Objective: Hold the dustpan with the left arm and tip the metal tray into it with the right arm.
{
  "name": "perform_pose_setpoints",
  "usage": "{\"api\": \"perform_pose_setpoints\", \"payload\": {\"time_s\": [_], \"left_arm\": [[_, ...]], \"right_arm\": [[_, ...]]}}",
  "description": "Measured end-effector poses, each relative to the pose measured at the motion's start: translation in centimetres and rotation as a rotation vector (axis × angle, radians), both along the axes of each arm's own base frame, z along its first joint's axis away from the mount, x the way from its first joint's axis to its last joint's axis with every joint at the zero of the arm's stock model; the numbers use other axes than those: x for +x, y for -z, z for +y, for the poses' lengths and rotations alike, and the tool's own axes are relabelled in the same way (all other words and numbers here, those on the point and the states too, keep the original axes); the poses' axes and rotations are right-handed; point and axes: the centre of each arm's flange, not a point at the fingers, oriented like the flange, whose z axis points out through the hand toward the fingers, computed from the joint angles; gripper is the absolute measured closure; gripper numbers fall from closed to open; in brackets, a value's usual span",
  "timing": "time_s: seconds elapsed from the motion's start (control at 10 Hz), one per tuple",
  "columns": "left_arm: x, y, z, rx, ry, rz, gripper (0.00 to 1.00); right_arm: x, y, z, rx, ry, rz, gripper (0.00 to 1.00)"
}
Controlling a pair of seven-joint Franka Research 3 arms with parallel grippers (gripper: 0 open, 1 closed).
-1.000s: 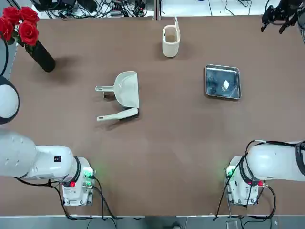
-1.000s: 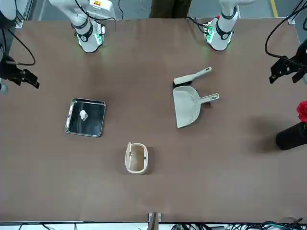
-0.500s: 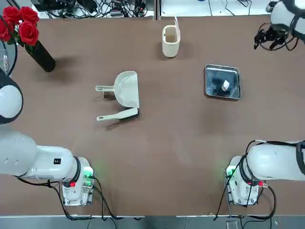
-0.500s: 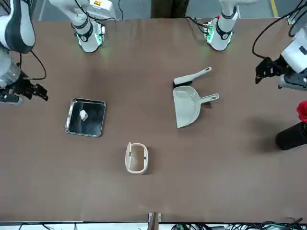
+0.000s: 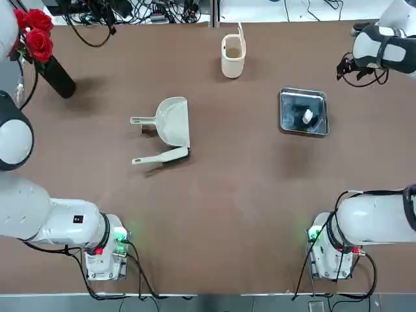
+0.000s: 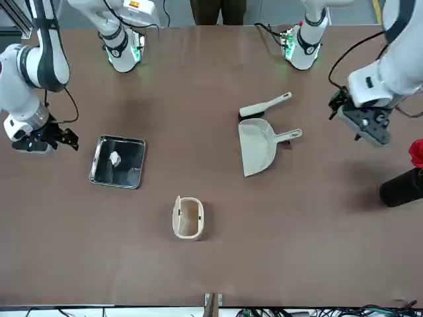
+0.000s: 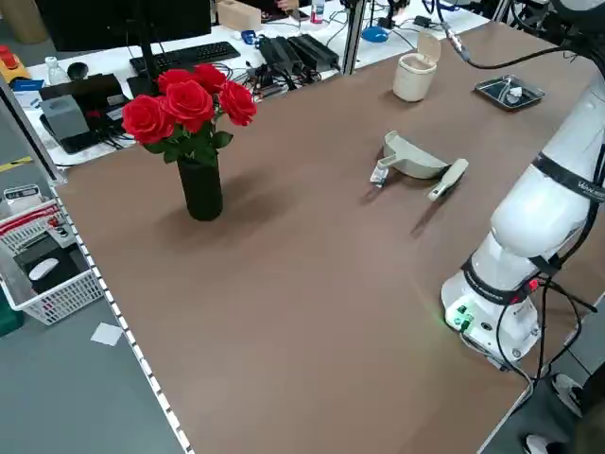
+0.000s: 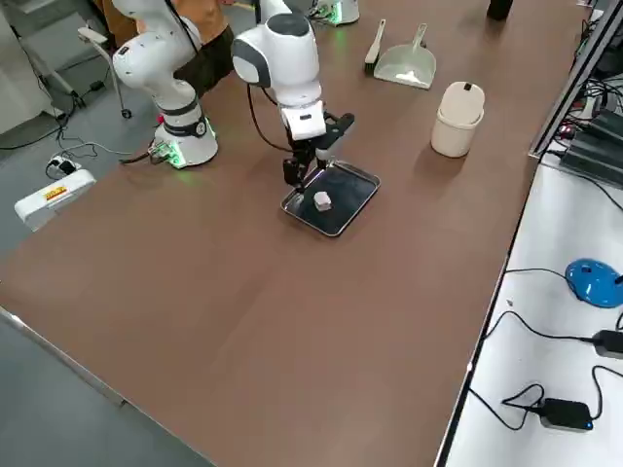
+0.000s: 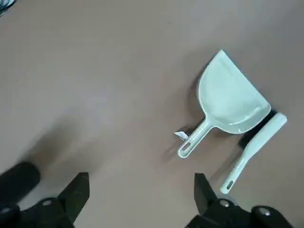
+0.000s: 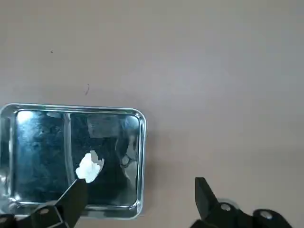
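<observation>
Nothing of the task looks done yet: the dustpan (image 5: 174,121) lies flat on the table (image 5: 214,195) near its middle, handle pointing left, with a hand brush (image 5: 160,156) touching its near edge, and nothing holds it. The metal tray (image 5: 303,112) sits level on the right half of the table with a small white scrap (image 5: 308,117) inside, also untouched. Both the hold and the tipping are still to come. The left gripper (image 6: 362,122) hangs above the table's left side with its fingers spread and empty, well apart from the dustpan, whose handle points toward it. The right gripper (image 6: 46,137) hovers high over the tray's right part, fingers spread wide, holding nothing and not touching the rim. A cream cup (image 5: 233,54) stands at the far edge between the two.
</observation>
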Motion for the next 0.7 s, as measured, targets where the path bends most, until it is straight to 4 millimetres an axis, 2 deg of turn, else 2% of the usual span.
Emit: {"api": "perform_pose_setpoints", "payload": {"time_s": [0.3,0.4,0.7], "left_arm": [[-1.4,5.0,-2.9,0.011,0.132,0.042,0.01],[-1.8,6.4,-3.2,0.021,0.169,0.048,0.03],[-3.0,11.6,-5.2,0.06,0.401,0.027,0.05]], "right_arm": [[0.0,4.7,-0.1,-0.013,-0.001,-0.003,0.0],[-0.2,6.1,0.0,-0.016,-0.002,0.001,0.0],[-0.3,8.8,0.0,-0.02,-0.005,0.024,0.0]]}}
